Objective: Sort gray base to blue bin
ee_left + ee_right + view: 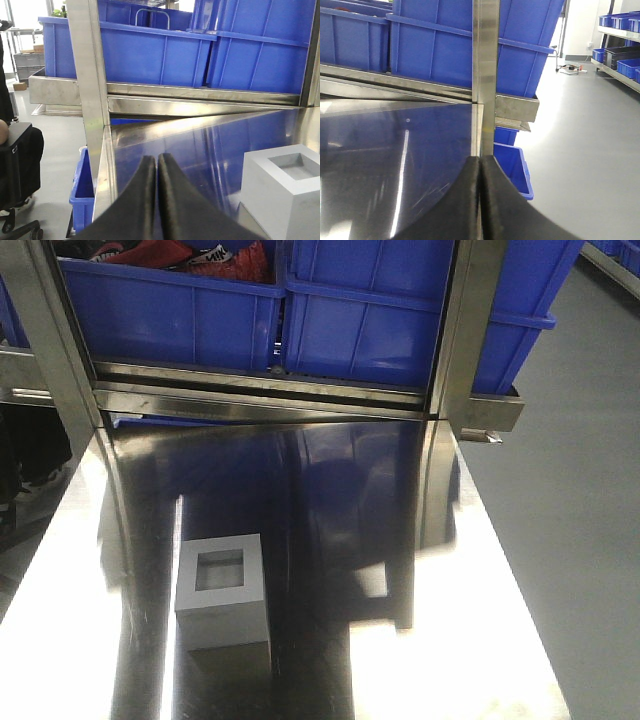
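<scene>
The gray base [222,592] stands on the steel table [430,580], towards your left side, with its square recess facing up. That leaves its flat side walls free for a pinch. Neither arm touches it. The left gripper [156,165] is pressed fully closed with nothing between its pads, and it sits high over the table's left edge with the cube just to its right. The right gripper [481,167] is also fully closed and empty, over the table's right edge and well away from the cube. My judgement is that the left arm is the natural one to use, and it must open before it reaches.

The blue bin [400,330] sits on the rack shelf [260,390] beyond the table's far edge. Beside it is a neighbouring tub [170,315] holding red items, and you cannot tell which of the two is meant. The tabletop is mirror-bright and throws back reflections and glare, so edges may mislead you. Beyond the table are gray floor [580,490] and a smaller blue crate [512,167] under the rack.
</scene>
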### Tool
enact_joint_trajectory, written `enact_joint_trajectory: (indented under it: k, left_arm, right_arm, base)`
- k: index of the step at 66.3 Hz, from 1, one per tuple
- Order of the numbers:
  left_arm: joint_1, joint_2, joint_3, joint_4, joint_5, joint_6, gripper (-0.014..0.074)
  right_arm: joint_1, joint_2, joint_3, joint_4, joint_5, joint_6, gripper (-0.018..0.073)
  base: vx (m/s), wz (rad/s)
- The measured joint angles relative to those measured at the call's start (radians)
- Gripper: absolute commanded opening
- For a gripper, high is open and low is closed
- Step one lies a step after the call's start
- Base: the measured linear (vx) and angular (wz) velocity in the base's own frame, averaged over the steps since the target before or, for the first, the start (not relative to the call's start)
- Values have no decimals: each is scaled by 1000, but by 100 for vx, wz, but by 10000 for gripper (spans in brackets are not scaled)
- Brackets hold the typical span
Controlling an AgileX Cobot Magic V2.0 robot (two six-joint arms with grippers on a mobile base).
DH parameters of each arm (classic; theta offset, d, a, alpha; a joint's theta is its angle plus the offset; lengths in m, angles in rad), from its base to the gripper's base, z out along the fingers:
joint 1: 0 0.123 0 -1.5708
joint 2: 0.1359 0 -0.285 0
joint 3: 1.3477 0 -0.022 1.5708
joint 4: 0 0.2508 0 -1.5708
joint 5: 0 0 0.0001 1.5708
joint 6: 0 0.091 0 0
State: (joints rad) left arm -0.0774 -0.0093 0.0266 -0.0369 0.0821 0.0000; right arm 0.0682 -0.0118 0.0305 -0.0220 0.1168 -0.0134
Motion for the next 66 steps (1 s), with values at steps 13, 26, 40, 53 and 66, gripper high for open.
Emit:
enact_joint_trajectory:
  k: [13,26,40,53,66]
  left_arm:
    - [0,0,0,0,0,0,-6]
    - [0,0,0,0,0,0,-6]
    - [0,0,0,0,0,0,-6]
    - [0,0,0,0,0,0,-6]
    - [0,0,0,0,0,0,-6]
  right_arm:
    - [0,0,0,0,0,0,-9]
    - [0,0,0,0,0,0,-9]
    - [0,0,0,0,0,0,-9]
    - [0,0,0,0,0,0,-9]
    - [0,0,0,0,0,0,-9]
  base:
    - [0,0]
    - [0,0]
    - [0,0]
    - [0,0]
    - [0,0]
